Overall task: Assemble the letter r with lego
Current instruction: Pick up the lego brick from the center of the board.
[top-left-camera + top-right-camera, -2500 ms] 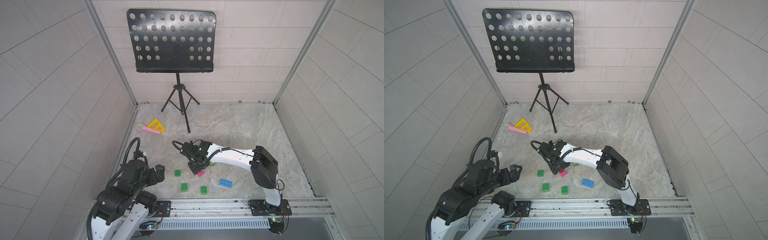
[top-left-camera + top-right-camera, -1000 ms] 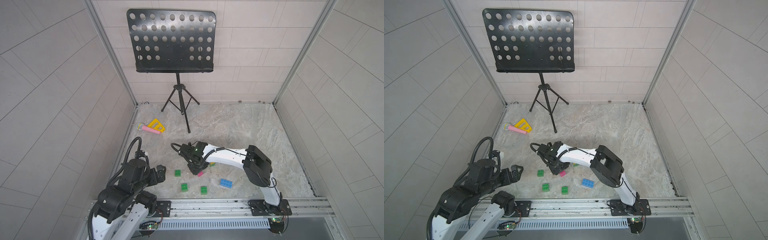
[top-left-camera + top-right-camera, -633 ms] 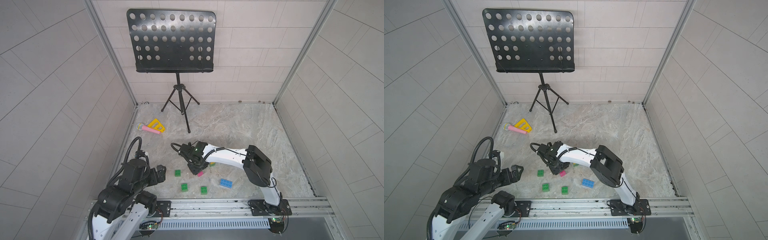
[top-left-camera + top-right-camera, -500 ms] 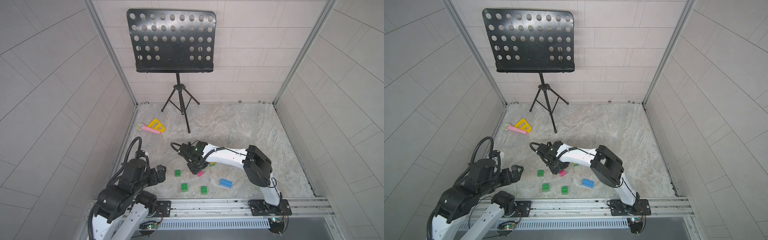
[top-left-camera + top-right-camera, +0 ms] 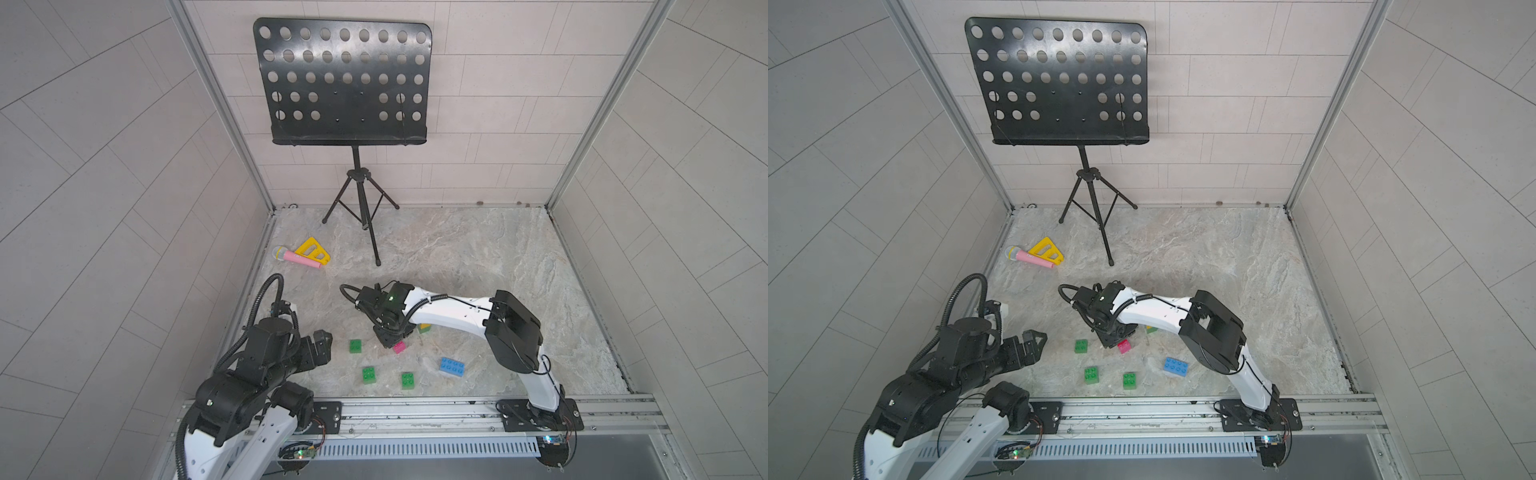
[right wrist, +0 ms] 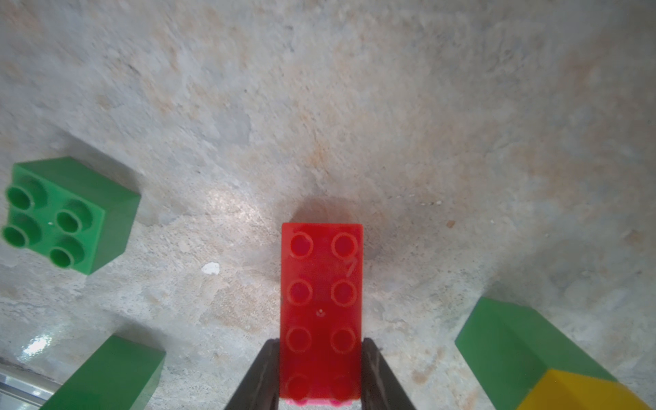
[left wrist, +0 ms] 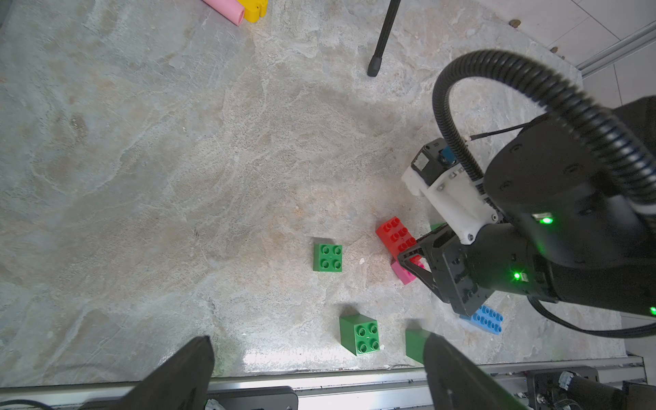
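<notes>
My right gripper point(image 6: 320, 343) is shut on the sides of a long red lego brick point(image 6: 321, 301), which points away from the wrist with its studs up. A pink brick point(image 7: 403, 271) shows just under the red brick's gripped end. In both top views the right gripper point(image 5: 388, 336) hangs low over the pink brick point(image 5: 1124, 345). Three green bricks point(image 5: 355, 345) point(image 5: 369, 375) point(image 5: 407, 380) and a blue brick point(image 5: 452, 367) lie loose near the front. A green brick point(image 6: 514, 340) with a yellow brick point(image 6: 575, 390) on it stands beside the red one. My left gripper point(image 7: 317, 340) stays open, empty, at the front left.
A black music stand point(image 5: 360, 216) stands at the back with its tripod feet on the floor. A yellow triangular toy point(image 5: 312, 249) and a pink toy microphone point(image 5: 297, 258) lie at the back left. A metal rail point(image 5: 415, 411) runs along the front edge.
The right gripper's fingers have closed tighter on the red brick, and the arm has shifted slightly. The left arm has not moved.
</notes>
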Tool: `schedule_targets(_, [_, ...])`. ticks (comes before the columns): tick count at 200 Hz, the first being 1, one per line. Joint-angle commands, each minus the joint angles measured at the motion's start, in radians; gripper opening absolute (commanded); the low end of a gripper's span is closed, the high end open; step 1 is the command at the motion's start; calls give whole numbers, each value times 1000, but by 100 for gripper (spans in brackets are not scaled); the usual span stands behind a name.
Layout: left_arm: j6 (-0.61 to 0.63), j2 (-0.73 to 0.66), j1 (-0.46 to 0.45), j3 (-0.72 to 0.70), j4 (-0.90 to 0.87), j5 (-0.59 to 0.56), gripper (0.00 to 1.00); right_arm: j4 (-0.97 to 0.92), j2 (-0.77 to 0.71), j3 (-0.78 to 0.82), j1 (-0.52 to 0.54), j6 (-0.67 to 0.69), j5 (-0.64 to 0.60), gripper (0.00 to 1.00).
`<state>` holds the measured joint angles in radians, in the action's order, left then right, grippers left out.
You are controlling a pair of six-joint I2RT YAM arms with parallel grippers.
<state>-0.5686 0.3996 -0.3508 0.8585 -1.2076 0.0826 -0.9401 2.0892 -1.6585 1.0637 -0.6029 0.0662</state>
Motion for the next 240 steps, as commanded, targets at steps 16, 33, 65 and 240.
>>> schedule_targets(16, [9,4,5,-8,2,-7,100,-29,19,-14,-2,-5,-26,25])
schedule_targets(33, [10,7,5,-9,1,-6,100,-30,14,-15,-1,-9,-26,10])
schedule_targets(65, [9,9,6,-9,2,-4,100,7,-23,6,1,-15,-43,0])
schedule_targets(240, [12,32,10,-7,3,-6,100,734,-148,489,96,-126,-318,0])
